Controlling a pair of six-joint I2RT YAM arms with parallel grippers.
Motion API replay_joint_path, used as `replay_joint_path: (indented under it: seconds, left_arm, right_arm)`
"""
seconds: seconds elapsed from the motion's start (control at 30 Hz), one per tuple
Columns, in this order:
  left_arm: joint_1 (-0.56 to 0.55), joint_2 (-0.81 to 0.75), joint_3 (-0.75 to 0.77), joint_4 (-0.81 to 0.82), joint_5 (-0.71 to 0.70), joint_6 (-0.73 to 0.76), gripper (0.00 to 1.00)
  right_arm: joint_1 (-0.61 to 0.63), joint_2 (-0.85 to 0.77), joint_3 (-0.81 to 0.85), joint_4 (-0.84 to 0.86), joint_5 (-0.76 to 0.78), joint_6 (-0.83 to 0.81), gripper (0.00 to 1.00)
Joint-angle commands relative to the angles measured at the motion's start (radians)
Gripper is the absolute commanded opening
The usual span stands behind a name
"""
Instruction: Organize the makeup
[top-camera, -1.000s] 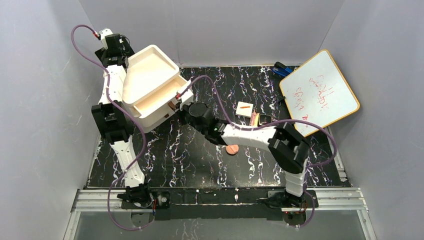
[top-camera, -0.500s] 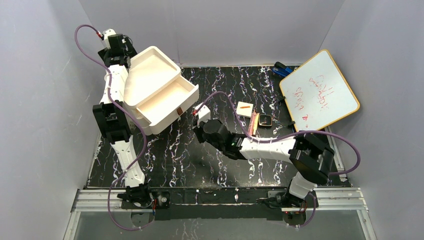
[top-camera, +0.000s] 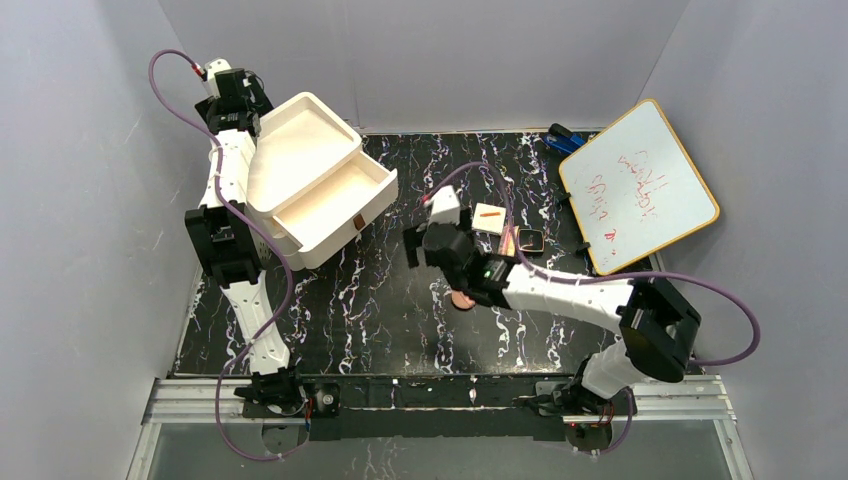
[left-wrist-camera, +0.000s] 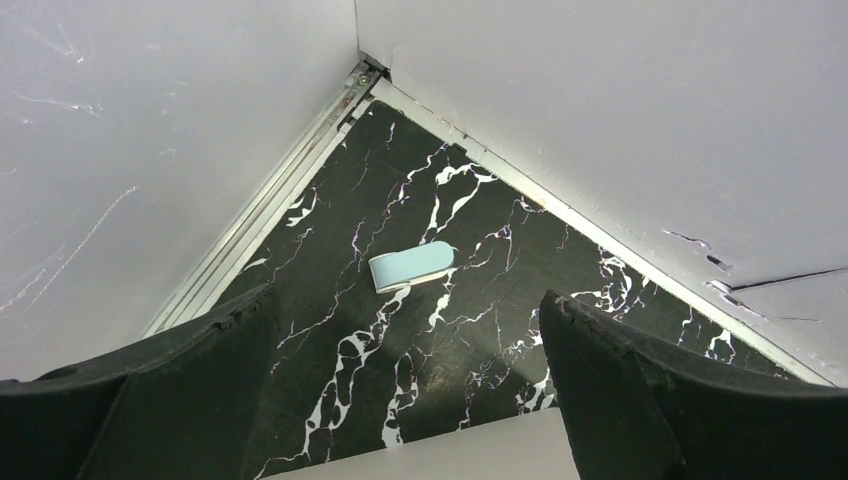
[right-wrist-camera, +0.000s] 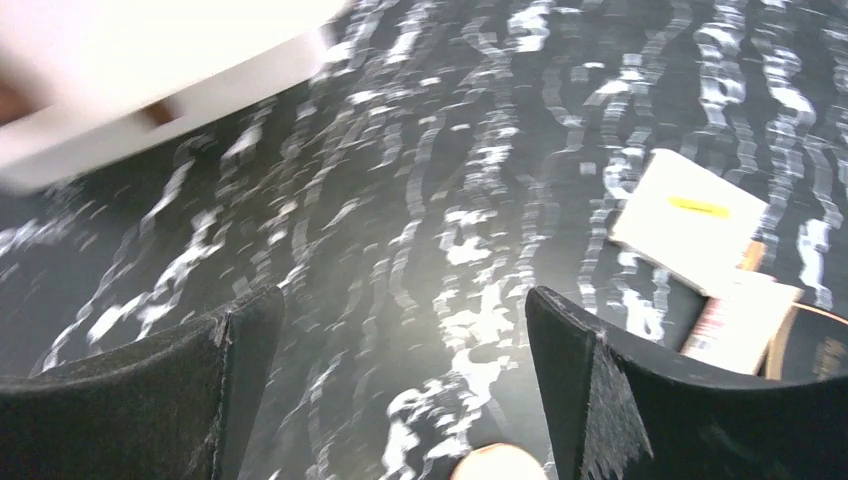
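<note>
The makeup lies right of the table's middle. It includes a white square palette (top-camera: 488, 217) (right-wrist-camera: 690, 215), slim pink-brown sticks (top-camera: 508, 243) (right-wrist-camera: 740, 320) and a dark square compact (top-camera: 530, 240) (right-wrist-camera: 815, 345). A round copper-brown disc (top-camera: 462, 298) (right-wrist-camera: 497, 462) lies nearer. My right gripper (top-camera: 425, 250) (right-wrist-camera: 400, 300) hangs open just left of the palette; the disc shows low between its fingers. My left gripper (top-camera: 235, 95) (left-wrist-camera: 408, 298) stands open behind the white drawer box (top-camera: 300, 150) (left-wrist-camera: 450, 450), whose top edge shows low between its fingers.
The box's top drawer (top-camera: 335, 200) is pulled out toward the table's middle. A whiteboard (top-camera: 640, 185) with red writing leans at the right, a blue object (top-camera: 562, 138) behind it. A light-blue flat piece (left-wrist-camera: 411, 266) lies in the back left corner.
My right gripper, shut at the drawer front a second ago, has come off the pulled-out drawer, opened wide and swung right toward the makeup. The left arm shifted only slightly.
</note>
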Motion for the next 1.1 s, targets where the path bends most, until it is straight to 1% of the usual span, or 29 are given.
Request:
replay_joint_path:
  seconds: [0.0, 0.07, 0.13, 0.23, 0.4, 0.53, 0.63, 1.07]
  left_arm:
    - [-0.002, -0.018, 0.022, -0.016, 0.01, 0.008, 0.98]
    - [-0.002, -0.017, 0.025, -0.017, 0.011, 0.007, 0.98]
    - [-0.002, -0.017, 0.027, -0.019, 0.017, 0.005, 0.98]
    - [-0.003, -0.015, 0.029, -0.02, 0.033, 0.001, 0.99]
    - [-0.001, -0.014, 0.032, -0.024, 0.036, 0.006, 0.98]
    - [-0.002, -0.007, 0.04, -0.029, 0.041, 0.011, 0.98]
    - [-0.002, -0.002, 0.044, -0.029, 0.044, 0.013, 0.98]
    - [-0.002, 0.02, 0.061, -0.037, 0.058, 0.011, 0.99]
  right_arm:
    - [-0.192, 0.021, 0.099, -0.257, 0.094, 0.197, 0.99]
    - [-0.298, 0.07, 0.144, -0.333, 0.03, 0.268, 0.99]
    - [-0.384, 0.125, 0.189, -0.375, -0.036, 0.307, 0.99]
    - [-0.459, 0.216, 0.27, -0.434, -0.101, 0.333, 0.99]
    - [-0.524, 0.34, 0.342, -0.402, -0.172, 0.32, 0.99]
    - [-0.568, 0.425, 0.367, -0.371, -0.202, 0.307, 0.99]
    - [-0.588, 0.469, 0.38, -0.357, -0.197, 0.292, 0.99]
    - [-0.623, 0.554, 0.425, -0.351, -0.184, 0.244, 0.99]
